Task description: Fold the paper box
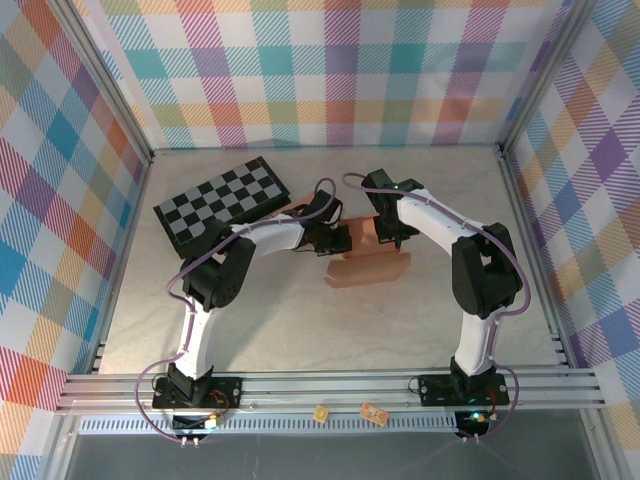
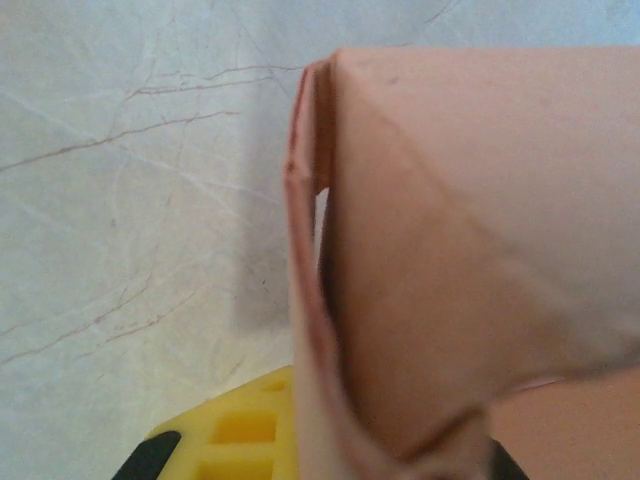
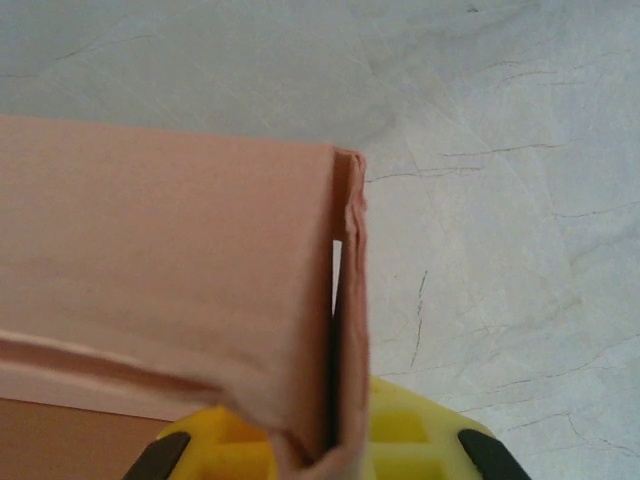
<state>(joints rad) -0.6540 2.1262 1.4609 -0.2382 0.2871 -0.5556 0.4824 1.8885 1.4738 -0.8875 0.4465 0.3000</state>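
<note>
**Inspector:** Where is the work piece?

**Assessor:** The paper box [image 1: 372, 268] lies near the middle of the table [image 1: 300, 330], between the two arms. The chequered board [image 1: 222, 205] is behind it to the left. I cannot tell whether box and board touch. The box is partly formed, with walls raised but not closed up.

**Inspector:** And the grippers?

**Assessor:** The left gripper [image 1: 338, 240] is closed on the left end of the box. In its wrist view a doubled wall [image 2: 450, 250] runs down between the fingers, past a yellow pad [image 2: 235, 430]. The right gripper [image 1: 392, 238] is clamped on the opposite end, with the paper pinched between its yellow pads [image 3: 405, 435].

**Inspector:** Which step is in hand?

**Assessor:** In my judgement it is mid-task, with the two end walls held upright along their creases. Each wall shows two layers with a thin gap at the fold, so the flaps are not pressed home.

**Inspector:** What does the next move call for?

**Assessor:** Probably seating those layers so the walls lock, with one end steadied while the other is worked. The pull should be even, because thin paper is likely to buckle or skew.

**Inspector:** Any limits on what you can see?

**Assessor:** From above, the arms cover much of the box, so I cannot assess its interior, base or tabs. The wrist views sit very close. The paper runs off the frame edges and hides the fingertips, so I cannot judge how deep the grip is.
</note>
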